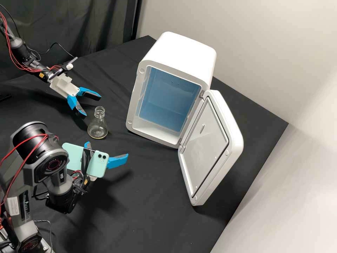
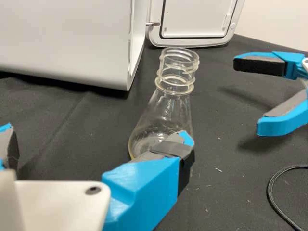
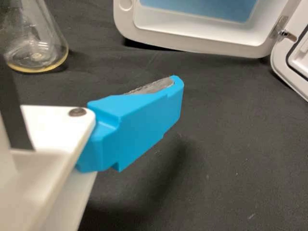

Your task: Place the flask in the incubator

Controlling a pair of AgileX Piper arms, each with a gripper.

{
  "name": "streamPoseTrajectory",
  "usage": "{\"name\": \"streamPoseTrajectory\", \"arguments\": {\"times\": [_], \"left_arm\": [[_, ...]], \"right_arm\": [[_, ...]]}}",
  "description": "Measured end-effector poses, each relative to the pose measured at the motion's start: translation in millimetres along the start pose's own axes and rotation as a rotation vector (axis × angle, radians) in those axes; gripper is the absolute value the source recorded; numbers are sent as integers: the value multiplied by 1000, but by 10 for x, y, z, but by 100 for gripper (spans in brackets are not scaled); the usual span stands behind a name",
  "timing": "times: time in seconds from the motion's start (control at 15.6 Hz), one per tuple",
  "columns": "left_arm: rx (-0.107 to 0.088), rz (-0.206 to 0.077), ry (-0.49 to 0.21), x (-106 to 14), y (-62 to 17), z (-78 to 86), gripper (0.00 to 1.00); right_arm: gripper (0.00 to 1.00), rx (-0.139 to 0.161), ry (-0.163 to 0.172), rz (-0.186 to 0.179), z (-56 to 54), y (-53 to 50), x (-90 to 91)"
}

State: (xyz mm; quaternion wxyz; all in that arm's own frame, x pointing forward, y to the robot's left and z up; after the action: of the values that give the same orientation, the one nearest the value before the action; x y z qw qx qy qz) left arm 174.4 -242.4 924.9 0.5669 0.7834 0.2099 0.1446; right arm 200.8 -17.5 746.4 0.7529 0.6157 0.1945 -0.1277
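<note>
Left gripper [image 1: 90,104] spread just short of the upright flask [image 1: 98,124], right gripper [image 2: 251,95] spread too; risk: an off-centre close could topple the glass.

The black cloth-covered bench [image 1: 147,200] carries a clear glass conical flask [image 1: 98,123], upright, near a white box-shaped incubator [image 1: 175,52] with its door [image 1: 210,147] swung open.
</note>
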Motion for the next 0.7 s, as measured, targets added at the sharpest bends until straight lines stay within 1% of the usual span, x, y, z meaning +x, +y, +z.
{"name": "streamPoseTrajectory", "arguments": {"times": [0.19, 0.26, 0.32, 0.45, 0.51, 0.64, 0.7], "left_arm": [[-1, 2, 4, -6, 2, -10, 100], [-3, 6, 11, -15, 12, -33, 100], [-2, 13, 18, -23, 30, -58, 100], [4, 38, 38, -36, 103, -133, 100], [10, 55, 49, -41, 156, -177, 100], [15, 91, 78, -67, 253, -277, 100], [18, 103, 89, -79, 288, -312, 100]], "right_arm": [[100, -19, 16, 37, -2, 103, 83], [100, -27, 23, 50, -14, 133, 89], [100, -30, 26, 54, -24, 140, 88], [100, -33, 37, 48, -48, 129, 95], [100, -34, 40, 46, -55, 125, 97], [100, -35, 41, 45, -57, 123, 98], [100, -34, 40, 46, -56, 124, 98]]}}
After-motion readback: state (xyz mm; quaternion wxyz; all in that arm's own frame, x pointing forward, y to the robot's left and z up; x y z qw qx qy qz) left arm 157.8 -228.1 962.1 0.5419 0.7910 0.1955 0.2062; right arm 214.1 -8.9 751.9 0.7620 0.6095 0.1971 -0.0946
